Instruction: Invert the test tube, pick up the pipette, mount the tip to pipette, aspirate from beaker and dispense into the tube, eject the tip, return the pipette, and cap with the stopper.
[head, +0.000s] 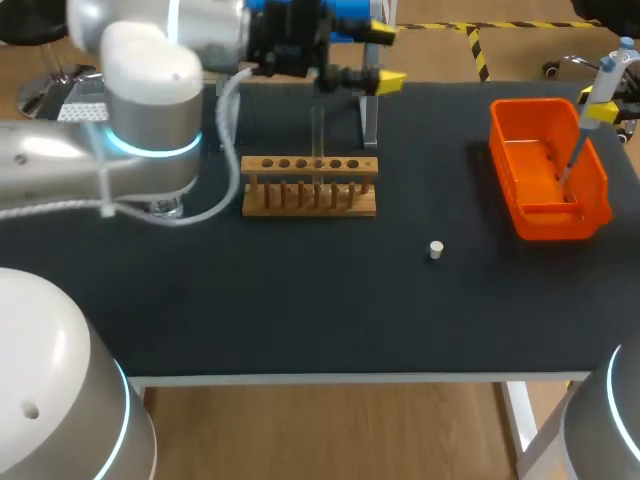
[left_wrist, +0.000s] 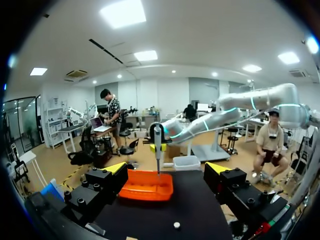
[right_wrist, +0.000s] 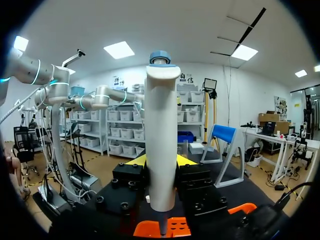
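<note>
One pipette (right_wrist: 161, 125) in right end effector (right_wrist: 161, 161)

Setting: a robotics lab. The black worktop (head: 300, 300) carried wet-lab gear: a wooden rack (head: 309, 187) with a glass tube (head: 317, 135) upright at it, a white stopper (head: 436, 249), and an orange bin (head: 590, 190) with a pipette (head: 598, 95) above it. A grey arm (head: 150, 110) with a blue light ring hung over the worktop.

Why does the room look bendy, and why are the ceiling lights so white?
Left wrist view: the fisheye lens curves the room, and ceiling panels glare white. Right wrist view: same curving; the pipette in the right hand looms huge, being close. Head view: straight edges, even light on the table.
</note>
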